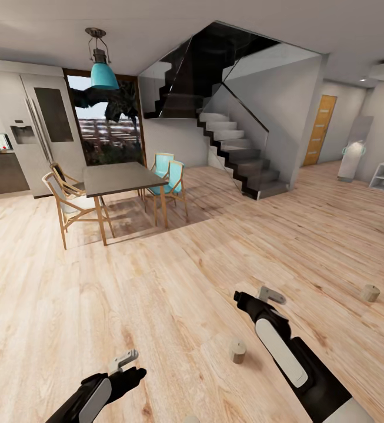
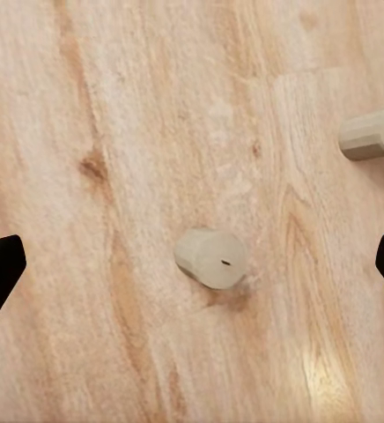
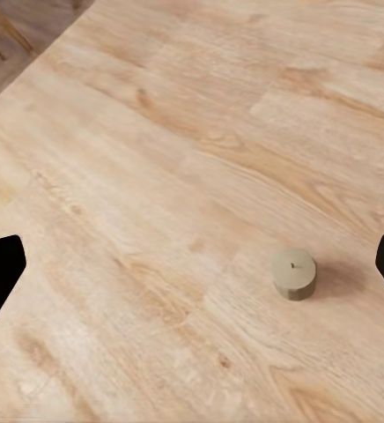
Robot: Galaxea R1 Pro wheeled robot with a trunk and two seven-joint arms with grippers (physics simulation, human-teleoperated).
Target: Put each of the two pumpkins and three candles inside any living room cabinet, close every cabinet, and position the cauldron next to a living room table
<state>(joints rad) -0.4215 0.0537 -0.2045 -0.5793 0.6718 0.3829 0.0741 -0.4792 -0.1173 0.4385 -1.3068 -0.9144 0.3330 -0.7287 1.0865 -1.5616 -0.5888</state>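
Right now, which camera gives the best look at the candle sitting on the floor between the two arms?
The left wrist view: the candle sits near the centre, close up, between the open fingertips, wick visible. The head view shows what looks like the same candle, small, on the wooden floor. The right wrist view shows a candle; whether it is the same one is unclear.

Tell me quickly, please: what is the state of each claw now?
Left claw: open, holding nothing, a candle on the floor below it.
Right claw: open, holding nothing.

Two stubby beige candles [image 1: 238,351] [image 1: 370,293] stand upright on the floor
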